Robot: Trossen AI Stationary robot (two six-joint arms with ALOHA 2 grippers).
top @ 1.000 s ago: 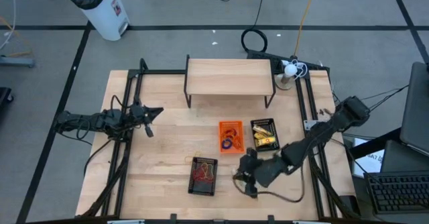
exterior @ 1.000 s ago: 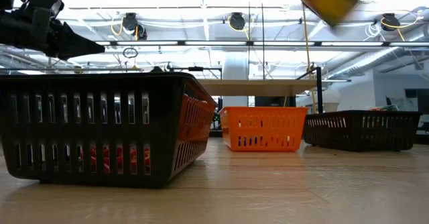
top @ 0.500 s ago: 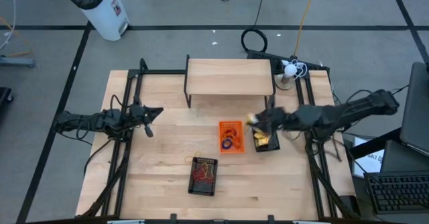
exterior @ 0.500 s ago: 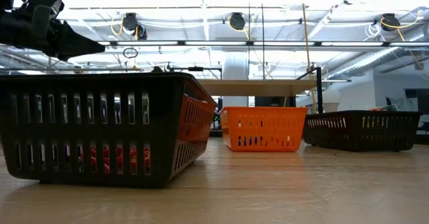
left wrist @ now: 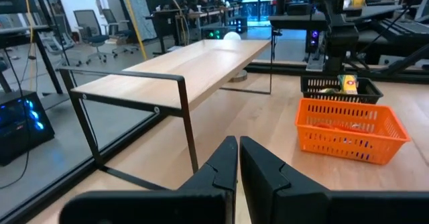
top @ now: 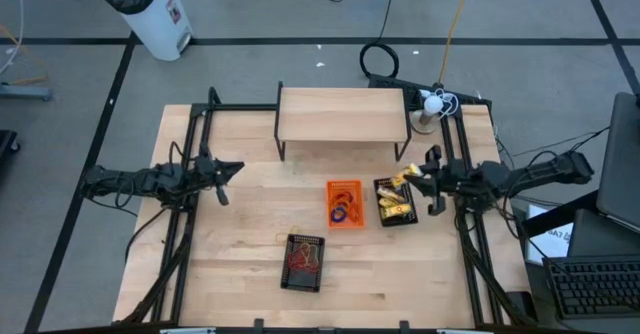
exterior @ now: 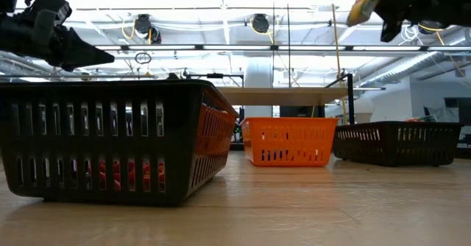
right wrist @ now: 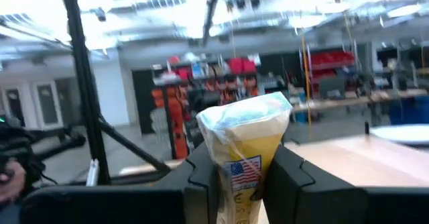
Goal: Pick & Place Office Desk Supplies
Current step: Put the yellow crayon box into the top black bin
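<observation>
Yellow packet (right wrist: 244, 150), flag label, text unreadable, in right gripper (right wrist: 244, 177).

The high view is evenly lit from above. The wooden desk (top: 250, 224) looks bright and warm, and the shadows under the arms are soft and short.

In the low view the ceiling lights (exterior: 257, 21) are very strong; the top of the picture is almost white with glare. The near black basket (exterior: 110, 139) is dark against this backlight, and the desk surface in front is a little out of focus.

The left wrist view is clear and well lit.

The right wrist view is soft: the background is blurred, the ceiling is overexposed, and only the yellow packet (right wrist: 244, 150) is fairly sharp.
</observation>
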